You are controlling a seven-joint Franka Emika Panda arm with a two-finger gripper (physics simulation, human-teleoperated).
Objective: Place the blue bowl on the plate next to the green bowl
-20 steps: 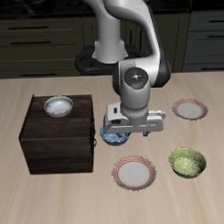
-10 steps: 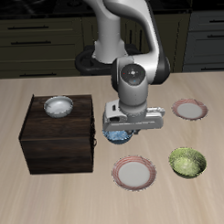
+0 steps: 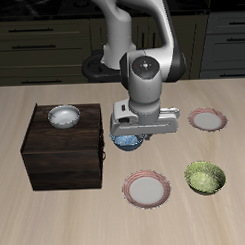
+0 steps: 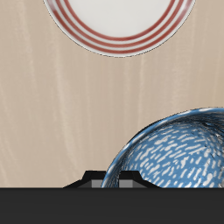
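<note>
Gripping the blue bowl (image 3: 127,142) by its rim, gripper (image 3: 128,137) clenched on it and lifted clear of the table (image 3: 38,213), just beside the dark wooden box (image 3: 63,149). Seen from the exterior only as a sliver of blue under the wrist housing; shown far better in the wrist view, with the mottled blue-and-white inside of the blue bowl (image 4: 175,150) in the lower right of the frame near the dark fingertips (image 4: 103,178). Beyond it in that same view, bare tabletop and then the plate (image 4: 118,44), its red-striped rim cut off by the frame edge. From the exterior, the plate (image 3: 149,189) lying nearer the table's front edge than the held bowl, with open wood between them, and the green bowl (image 3: 205,177) just beside it, apart from its rim. Farther back, a second plate (image 3: 207,120) well clear of the arm. On top of the box, a whitish-grey bowl (image 3: 64,117); neither visible from the wrist.
</note>
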